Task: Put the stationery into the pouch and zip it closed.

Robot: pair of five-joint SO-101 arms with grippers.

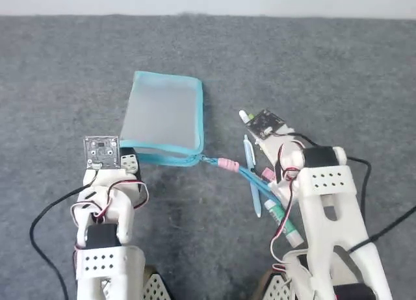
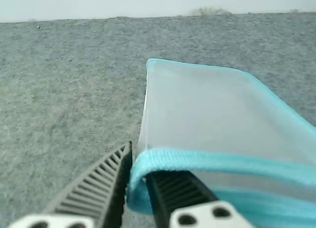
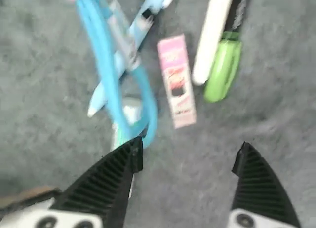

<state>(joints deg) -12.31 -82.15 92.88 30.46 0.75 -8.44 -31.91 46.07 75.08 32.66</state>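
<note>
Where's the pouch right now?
In the high view the pouch lies flat left of centre, its near zip edge pinched in the left gripper; the stationery lies to its right.

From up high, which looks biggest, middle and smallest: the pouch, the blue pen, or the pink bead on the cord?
1. pouch, by far the largest
2. blue pen, long but thin
3. pink bead, the smallest
All three lie at about the same distance from the camera, so the order is safe.
</note>
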